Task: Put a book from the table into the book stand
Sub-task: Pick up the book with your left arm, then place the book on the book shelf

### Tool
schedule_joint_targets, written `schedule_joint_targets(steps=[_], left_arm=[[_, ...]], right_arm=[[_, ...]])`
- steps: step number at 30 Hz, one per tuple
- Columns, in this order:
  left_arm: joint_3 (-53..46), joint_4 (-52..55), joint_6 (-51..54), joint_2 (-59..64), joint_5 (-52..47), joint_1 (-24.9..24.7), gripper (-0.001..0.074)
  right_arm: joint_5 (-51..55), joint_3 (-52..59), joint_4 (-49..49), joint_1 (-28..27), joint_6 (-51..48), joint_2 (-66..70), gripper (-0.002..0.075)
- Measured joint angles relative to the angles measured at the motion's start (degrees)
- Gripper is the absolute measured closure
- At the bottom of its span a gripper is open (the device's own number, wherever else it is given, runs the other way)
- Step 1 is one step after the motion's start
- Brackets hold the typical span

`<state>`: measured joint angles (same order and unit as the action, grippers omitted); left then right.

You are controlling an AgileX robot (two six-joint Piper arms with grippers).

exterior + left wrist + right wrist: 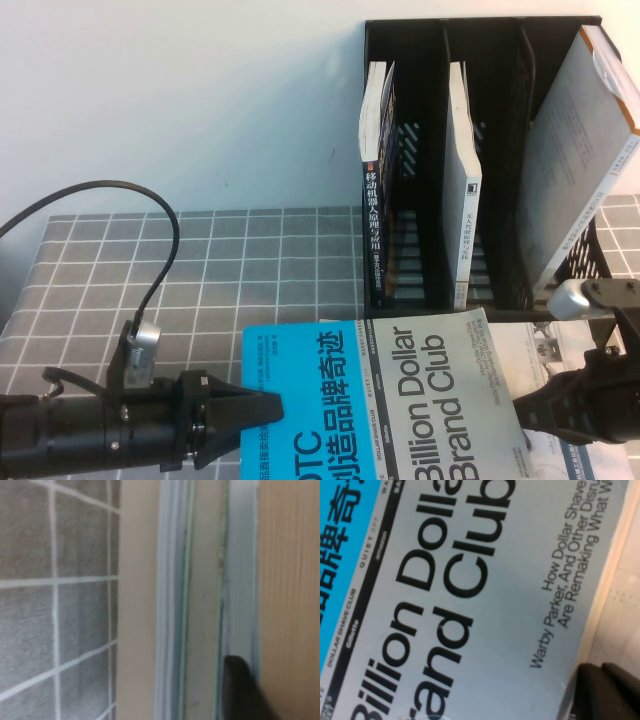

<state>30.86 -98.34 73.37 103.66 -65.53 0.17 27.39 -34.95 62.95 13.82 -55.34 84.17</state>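
Note:
The book (380, 400), half bright blue and half cream with "Billion Dollar Brand Club" on it, lies flat at the table's near edge. It fills the right wrist view (470, 605). My left gripper (272, 405) reaches in from the left. One finger lies over the blue end of the cover, and another finger (240, 690) shows against the book's page edge (290, 580). My right gripper (520, 412) is at the book's cream end, its two fingertips (587, 675) together against that edge. The black book stand (432, 150) stands upright at the back right.
The stand holds a black-spined book (375, 220), a white book (462, 180) and a leaning grey book (580, 150). A white book with drawings (560, 345) lies under the blue book's right side. The grey grid cloth (200, 270) is bare on the left.

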Motion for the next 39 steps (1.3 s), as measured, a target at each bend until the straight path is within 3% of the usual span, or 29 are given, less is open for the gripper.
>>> schedule_joint_targets(steps=[2, 9, 19, 28, 33, 39], left_arm=[[0.0, -0.1, 0.4, 0.0, -0.8, 0.0, 0.055], [0.0, -0.1, -1.7, -0.4, -0.8, 0.0, 0.0548], [5.9, 3.7, -15.5, -12.9, 2.2, -0.1, 0.0549], [27.5, 18.9, -34.1, -22.9, 3.9, -0.4, 0.0549], [42.6, 30.5, -42.9, -22.7, 4.5, -2.9, 0.0549], [57.1, 36.5, -50.5, -20.6, 3.9, -5.6, 0.0549]], right_arm=[[0.0, 0.0, 0.0, 0.0, -0.7, 0.0, 0.0729], [-0.1, 0.0, -0.9, 0.0, -3.9, -0.1, 0.0729], [0.5, 0.7, -16.3, 0.4, 3.2, -10.8, 0.0729], [0.2, 0.7, -17.5, 0.4, 4.1, -19.9, 0.0729], [0.2, 0.8, -18.5, 0.4, 4.1, -20.0, 0.0729], [0.3, 0.8, -18.6, 0.4, 4.1, -20.0, 0.0729]])
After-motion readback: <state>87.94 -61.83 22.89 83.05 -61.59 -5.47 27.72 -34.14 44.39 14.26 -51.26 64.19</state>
